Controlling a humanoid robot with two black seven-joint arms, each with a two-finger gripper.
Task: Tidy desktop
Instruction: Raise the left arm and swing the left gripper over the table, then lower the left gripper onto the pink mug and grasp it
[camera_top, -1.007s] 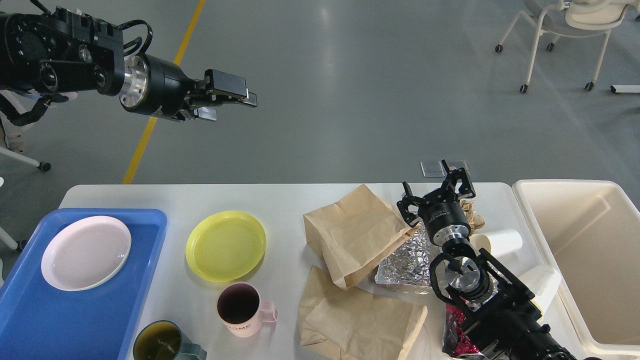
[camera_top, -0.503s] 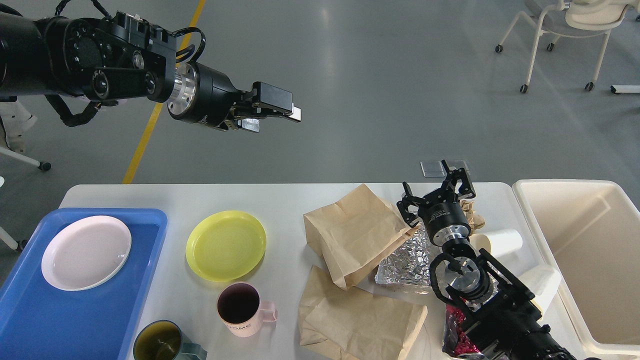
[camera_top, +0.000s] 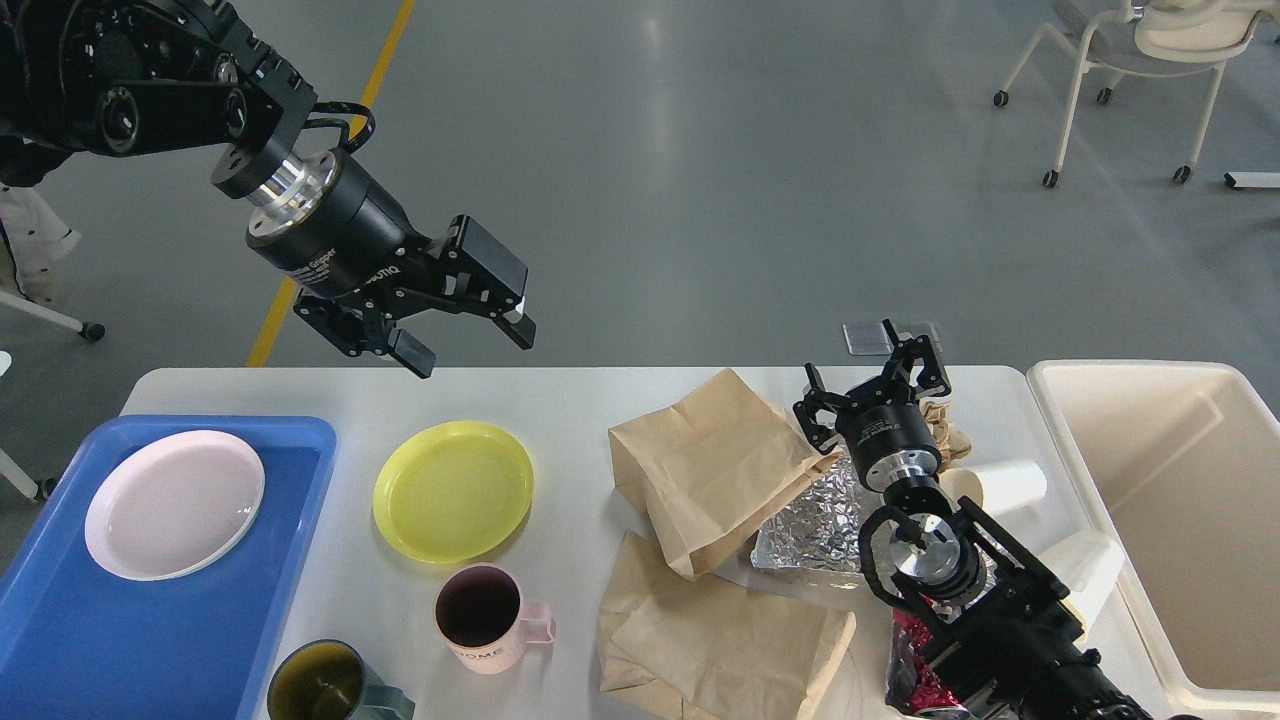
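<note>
While the right gripper (camera_top: 872, 385) waits spread and empty over the trash at the desktop's (camera_top: 570, 400) far right, the left gripper (camera_top: 470, 340) has swung down, fingers parted. It now aims at the yellow plate (camera_top: 452, 490), likely next for the tray (camera_top: 300, 440).

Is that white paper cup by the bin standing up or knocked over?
Knocked over: the cup lies on its side on the desktop, beside the bin.

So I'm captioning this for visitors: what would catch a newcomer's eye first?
Likely the left gripper, open in the air above the yellow plate. Next, the rubbish heap on the right of the desktop: brown paper bags, crumpled foil, with the right gripper open over it.
</note>
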